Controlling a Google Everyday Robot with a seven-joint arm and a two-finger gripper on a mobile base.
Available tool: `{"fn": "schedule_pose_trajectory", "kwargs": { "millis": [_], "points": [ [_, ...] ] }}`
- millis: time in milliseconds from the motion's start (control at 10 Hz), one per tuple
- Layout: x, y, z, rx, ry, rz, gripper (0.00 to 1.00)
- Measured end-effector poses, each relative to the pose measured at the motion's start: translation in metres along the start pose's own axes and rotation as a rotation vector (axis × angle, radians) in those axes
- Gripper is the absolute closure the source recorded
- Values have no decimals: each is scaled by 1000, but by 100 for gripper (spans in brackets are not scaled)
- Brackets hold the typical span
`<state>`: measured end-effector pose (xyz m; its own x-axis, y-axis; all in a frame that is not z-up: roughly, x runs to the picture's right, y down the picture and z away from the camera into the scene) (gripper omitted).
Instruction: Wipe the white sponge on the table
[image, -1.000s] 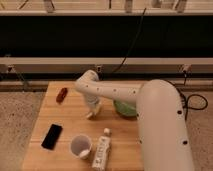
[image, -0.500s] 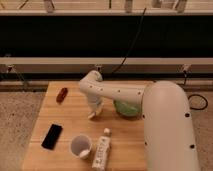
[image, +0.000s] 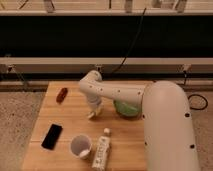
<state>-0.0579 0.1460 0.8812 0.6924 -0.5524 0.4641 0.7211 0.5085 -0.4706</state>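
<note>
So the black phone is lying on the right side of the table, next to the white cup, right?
Not quite. The camera view shows the black phone on the left side of the table, beside the white cup. The gripper is down at the table's middle.

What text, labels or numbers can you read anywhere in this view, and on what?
None can be read.
white labelled bottle, lying near the table front edge: has a label, print too blurred to read.
black phone: dark face, no text visible.
white cup, green bowl, red object: no markings visible.
gripper, lowered at the white sponge mid-table: no lettering visible.
</note>
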Motion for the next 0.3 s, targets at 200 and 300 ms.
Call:
{"fn": "schedule_pose_trajectory", "kwargs": {
  "millis": [200,300],
  "points": [
    [-2,-3,-1,7,-1,-4,100],
    [-1,-4,-1,9,-1,-5,100]
  ]
}}
